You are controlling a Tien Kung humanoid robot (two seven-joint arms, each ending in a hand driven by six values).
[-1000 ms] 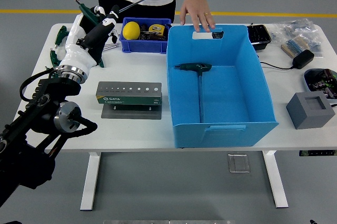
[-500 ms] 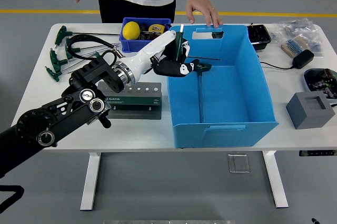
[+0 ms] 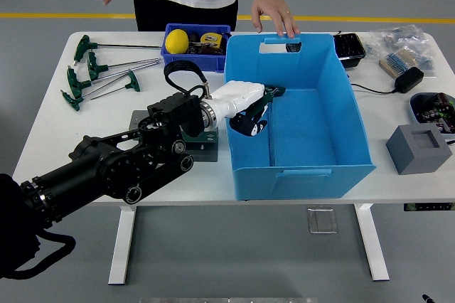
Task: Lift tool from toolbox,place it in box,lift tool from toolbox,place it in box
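Observation:
My left hand (image 3: 249,119) hangs inside the big blue box (image 3: 302,171), just past its left wall. The white wrist rests over the rim. A green T-handle tool (image 3: 274,91) lies on the box floor right beside the hand, its shaft running toward me. The hand hides whether a second tool is under it. Several more green T-handle tools (image 3: 96,70) lie at the table's far left. My forearm covers most of the grey tool holder (image 3: 207,143). A person's hand (image 3: 274,15) rests on the box's far rim.
A small blue bin (image 3: 170,57) with a yellow object (image 3: 178,38) and a tape measure (image 3: 211,38) stands behind my arm. On the right are a black tray (image 3: 349,45), bags of parts (image 3: 402,45), a black adapter (image 3: 409,79) and a grey block (image 3: 419,148).
My left arm swung from the far left of the table to the blue box, carrying a tool. The hand then dropped inside the box. The person's raised hand stayed about where it was.

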